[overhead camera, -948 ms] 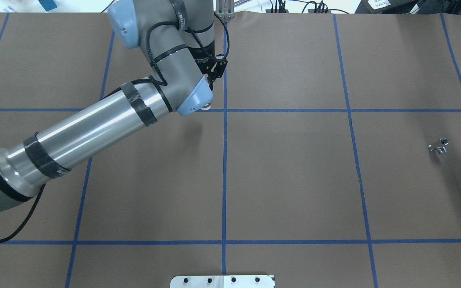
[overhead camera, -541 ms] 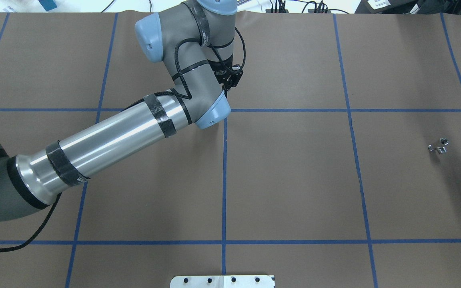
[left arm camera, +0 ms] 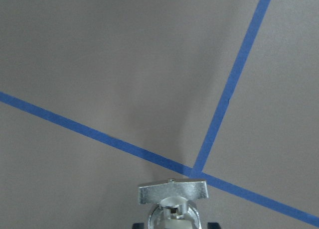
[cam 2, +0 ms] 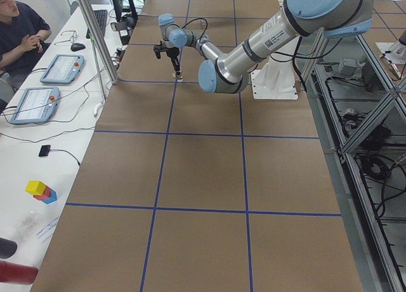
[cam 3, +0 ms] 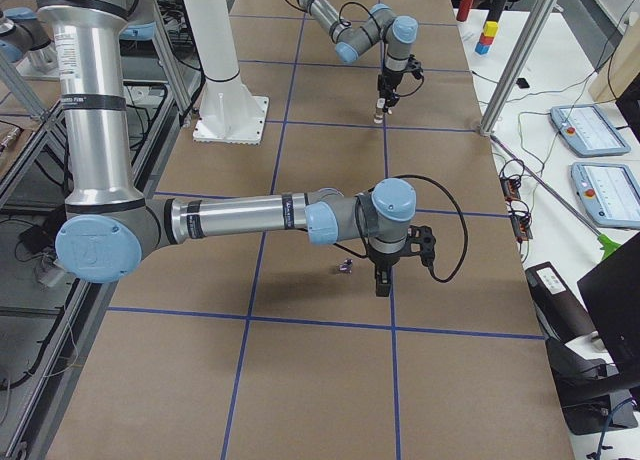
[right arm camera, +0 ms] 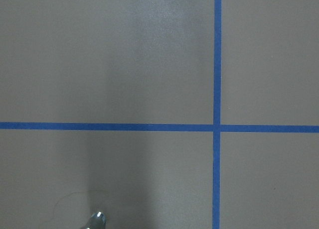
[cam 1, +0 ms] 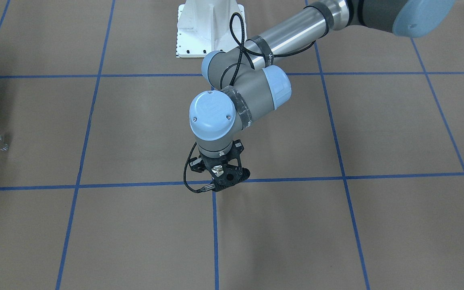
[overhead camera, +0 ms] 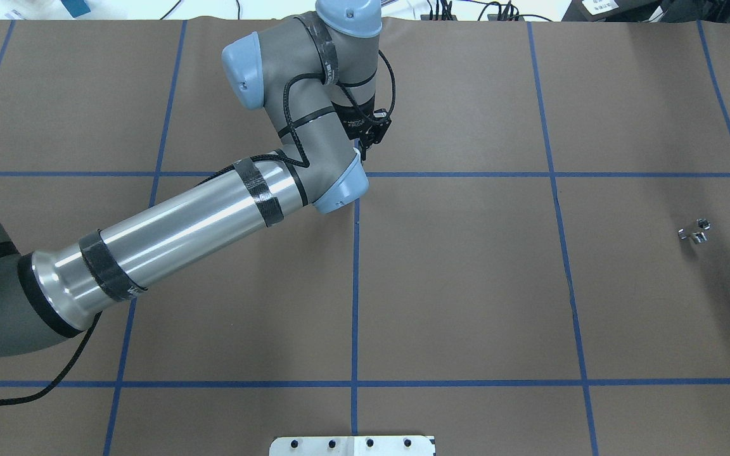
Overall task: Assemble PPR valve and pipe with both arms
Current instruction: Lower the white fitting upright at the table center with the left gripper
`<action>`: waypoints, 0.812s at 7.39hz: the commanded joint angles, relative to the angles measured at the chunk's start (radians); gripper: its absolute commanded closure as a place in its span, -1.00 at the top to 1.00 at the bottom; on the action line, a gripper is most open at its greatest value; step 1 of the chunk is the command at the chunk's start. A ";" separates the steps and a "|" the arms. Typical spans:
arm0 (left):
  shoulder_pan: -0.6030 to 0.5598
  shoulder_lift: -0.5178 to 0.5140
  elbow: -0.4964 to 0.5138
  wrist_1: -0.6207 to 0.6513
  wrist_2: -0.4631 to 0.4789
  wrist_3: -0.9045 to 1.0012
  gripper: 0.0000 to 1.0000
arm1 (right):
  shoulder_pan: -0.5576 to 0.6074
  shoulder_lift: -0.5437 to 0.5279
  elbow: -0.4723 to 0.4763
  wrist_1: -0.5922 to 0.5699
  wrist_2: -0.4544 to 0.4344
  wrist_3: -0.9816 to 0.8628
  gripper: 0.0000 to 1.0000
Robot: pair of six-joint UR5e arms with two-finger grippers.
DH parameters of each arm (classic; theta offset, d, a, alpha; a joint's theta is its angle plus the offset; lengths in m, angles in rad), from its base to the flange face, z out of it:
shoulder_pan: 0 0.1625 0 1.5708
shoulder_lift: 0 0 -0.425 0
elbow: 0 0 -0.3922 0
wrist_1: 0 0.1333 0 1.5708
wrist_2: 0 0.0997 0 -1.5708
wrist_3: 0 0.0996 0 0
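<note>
Two parts, not yet joined. The PPR valve [left arm camera: 172, 203] sat clamped in the left gripper [cam 1: 222, 179], low over a tape crossing [left arm camera: 197, 171] toward the table's far side. The pipe [overhead camera: 694, 232] lay loose on the table [overhead camera: 466, 285], well apart, on the robot's right. The right gripper [cam 3: 383, 280] hung just beside it; fingers apart or together, couldn't tell. Judged: valve pickup done, pipe pickup and mating left. Only the left wrist view showed the valve's flat tab plainly. Only the right-end view caught the right gripper clearly.
</note>
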 commanded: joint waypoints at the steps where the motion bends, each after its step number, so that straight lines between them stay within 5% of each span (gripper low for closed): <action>1: 0.013 0.001 0.016 -0.022 0.001 -0.003 -1.00 | 0.000 0.000 0.000 0.000 -0.001 0.000 0.99; 6: 0.017 0.004 0.017 -0.024 0.001 -0.003 -1.00 | -0.003 0.006 -0.003 0.000 -0.013 0.000 0.99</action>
